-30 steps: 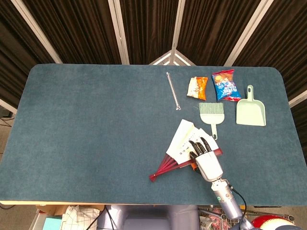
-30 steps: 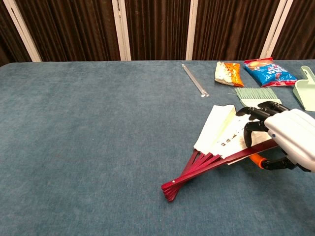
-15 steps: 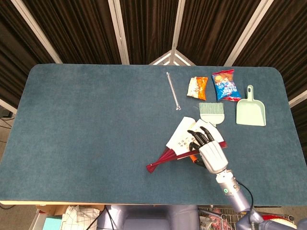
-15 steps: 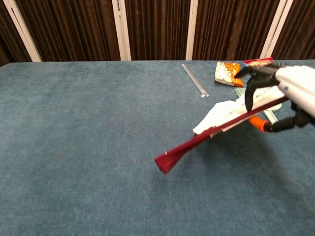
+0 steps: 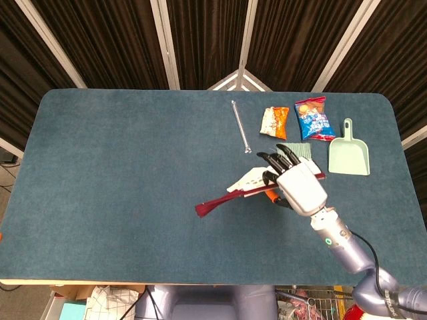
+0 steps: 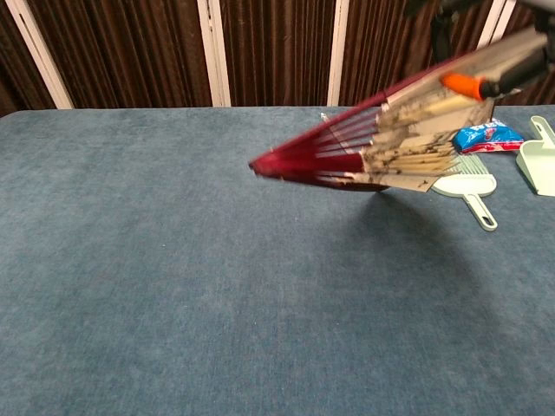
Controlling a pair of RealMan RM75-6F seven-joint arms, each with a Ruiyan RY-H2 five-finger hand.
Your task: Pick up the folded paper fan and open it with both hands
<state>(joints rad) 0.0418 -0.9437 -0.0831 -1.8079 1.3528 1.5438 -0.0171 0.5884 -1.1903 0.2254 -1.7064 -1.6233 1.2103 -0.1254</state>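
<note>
Paper fan (image 5: 233, 192) lifted clear of the tabletop (image 5: 120, 167), partly spread: red ribs converging at a pivot end toward 8 o'clock, cream leaf with dark print fanning out toward 2 o'clock; in the chest view (image 6: 373, 147) blurred, shadow cast on the cloth beneath. Held by the right hand (image 5: 298, 187) at the outer end, dark fingers (image 5: 280, 159) curled over the top rib, an orange part showing just under the grip. In the chest view only a sliver of that hand (image 6: 512, 74) visible at the upper right edge. Left hand in neither view.

At 1 o'clock from the fan, a pale green brush (image 5: 300, 155) lying flat, mostly hidden behind the right hand in the head view, handle and head plain in the chest view (image 6: 468, 191). Just right of it, a pale green dustpan (image 5: 349, 155). Farther toward 12 o'clock, an orange snack bag (image 5: 274, 123) and a blue snack bag (image 5: 313, 119) side by side. Left of those, a thin clear rod (image 5: 240, 127) lying lengthwise. All on blue cloth, dark curtains behind.
</note>
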